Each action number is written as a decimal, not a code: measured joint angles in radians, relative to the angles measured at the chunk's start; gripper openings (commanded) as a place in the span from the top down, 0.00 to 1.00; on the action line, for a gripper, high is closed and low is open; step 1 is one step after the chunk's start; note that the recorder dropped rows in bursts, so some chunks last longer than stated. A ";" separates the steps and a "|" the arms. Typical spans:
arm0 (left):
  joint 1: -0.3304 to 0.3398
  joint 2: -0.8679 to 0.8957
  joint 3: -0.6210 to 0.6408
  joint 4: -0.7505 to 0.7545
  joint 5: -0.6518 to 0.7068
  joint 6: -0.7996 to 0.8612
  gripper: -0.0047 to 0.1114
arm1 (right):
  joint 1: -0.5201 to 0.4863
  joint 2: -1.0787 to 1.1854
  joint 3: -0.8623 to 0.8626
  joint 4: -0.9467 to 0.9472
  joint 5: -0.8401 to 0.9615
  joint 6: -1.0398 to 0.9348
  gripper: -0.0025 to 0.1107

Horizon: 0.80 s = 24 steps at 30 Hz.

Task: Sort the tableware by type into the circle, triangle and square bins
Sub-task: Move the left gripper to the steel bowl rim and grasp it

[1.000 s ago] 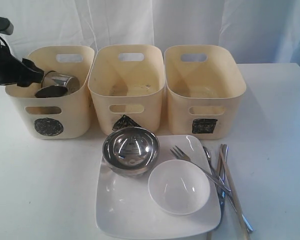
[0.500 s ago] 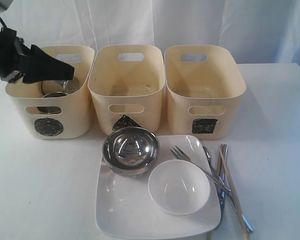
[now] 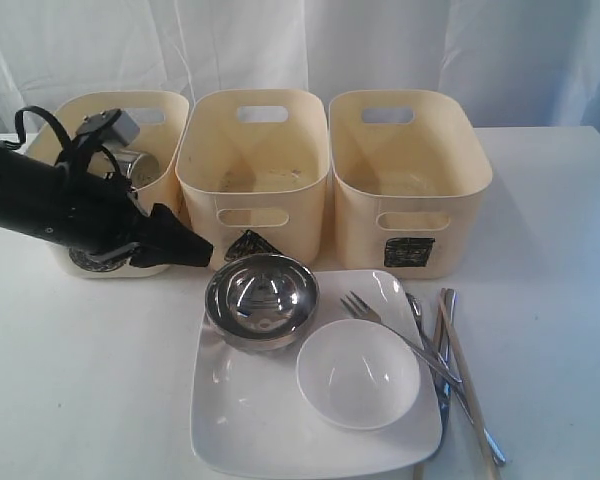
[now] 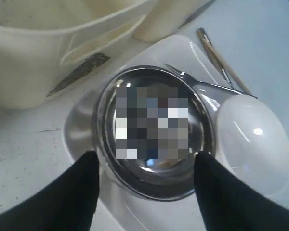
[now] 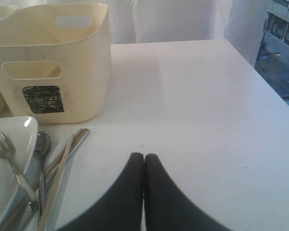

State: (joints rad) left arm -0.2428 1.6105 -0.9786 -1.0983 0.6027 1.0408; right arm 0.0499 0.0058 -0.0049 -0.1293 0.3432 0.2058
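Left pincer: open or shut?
Open. In the left wrist view the left pincer has its fingers wide apart, with the steel bowl showing in the gap; nothing gripped.

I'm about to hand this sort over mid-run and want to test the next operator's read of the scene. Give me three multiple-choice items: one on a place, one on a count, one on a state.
1. Where does the steel bowl sit?
A. inside a bin
B. on the square white plate
C. on bare tabletop

2. How many cream bins stand in the row?
A. one
B. two
C. three

3. How is the right gripper?
A. shut and empty
B. wide open
C. shut on a fork

Answers:
1 B, the bowl rests on the plate's corner nearest the bins.
2 C, the circle bin, triangle bin and square bin stand side by side.
3 A, its fingers meet with nothing between them.
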 measured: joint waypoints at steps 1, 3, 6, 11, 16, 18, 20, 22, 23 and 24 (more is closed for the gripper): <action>-0.002 0.016 0.000 0.000 -0.032 0.000 0.43 | 0.000 0.000 0.000 0.000 0.000 0.000 0.98; -0.002 0.039 0.000 0.000 -0.068 0.000 0.43 | 0.000 0.000 0.000 0.000 0.000 0.000 0.98; -0.002 0.074 0.000 -0.002 -0.093 0.000 0.43 | 0.000 0.000 0.000 0.000 0.000 0.000 0.98; -0.002 0.129 0.000 -0.047 -0.095 0.004 0.43 | 0.000 0.000 0.000 0.000 0.000 0.000 0.98; -0.002 0.147 0.000 -0.084 -0.083 0.024 0.43 | 0.000 0.000 0.000 0.000 0.000 0.000 0.98; -0.010 0.151 0.000 -0.095 -0.079 0.026 0.43 | 0.000 0.000 0.000 0.000 0.000 0.000 0.98; -0.022 0.155 0.000 -0.102 -0.086 0.035 0.43 | 0.000 0.000 0.000 0.000 0.000 0.000 0.98; -0.040 0.159 0.000 -0.106 -0.103 0.046 0.43 | 0.000 0.000 0.000 0.000 0.000 0.000 0.98; -0.053 0.163 0.000 -0.108 -0.118 0.054 0.43 | 0.000 0.000 0.000 0.000 0.000 0.000 0.98; -0.065 0.165 0.000 -0.108 -0.139 0.060 0.43 | 0.000 0.000 0.000 0.000 0.000 0.000 0.98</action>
State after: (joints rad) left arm -0.3077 1.7759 -0.9786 -1.2060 0.4633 1.1009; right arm 0.0499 0.0058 -0.0049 -0.1293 0.3432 0.2058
